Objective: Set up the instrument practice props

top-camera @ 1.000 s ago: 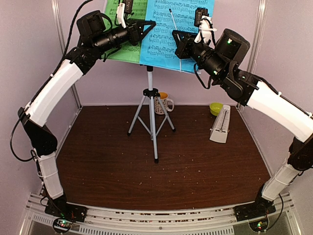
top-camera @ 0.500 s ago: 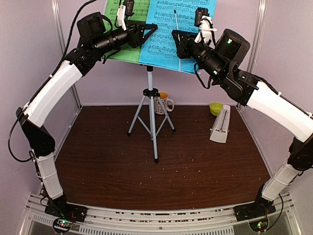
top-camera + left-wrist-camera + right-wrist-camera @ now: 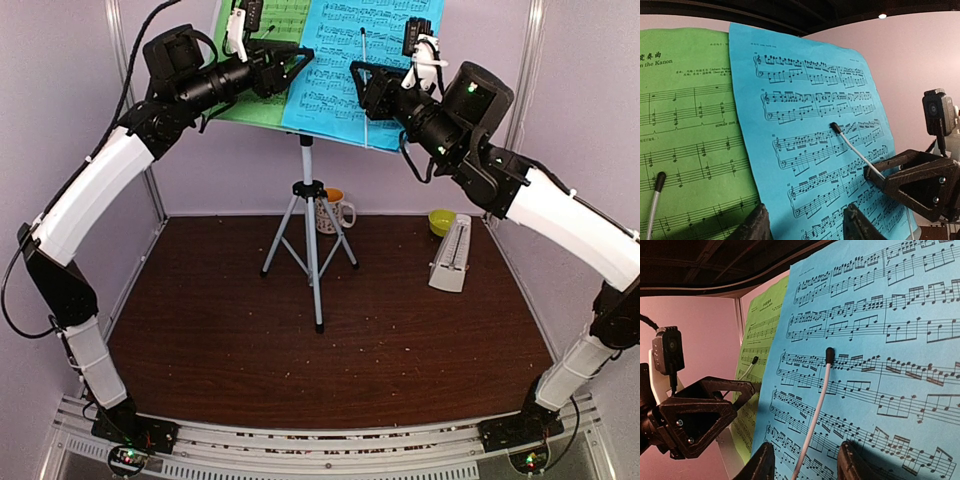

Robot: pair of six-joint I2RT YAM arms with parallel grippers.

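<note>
Left gripper (image 3: 805,212) and right gripper (image 3: 806,447) both gape empty, the blue sheet (image 3: 805,125) just beyond their fingertips on the music stand (image 3: 309,210), the green sheet (image 3: 690,125) beside it: thin, floppy paper that probably creases easily, so pinch an edge lightly.

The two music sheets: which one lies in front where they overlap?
The blue sheet: its left edge covers part of the green sheet, which sits behind it.
</note>
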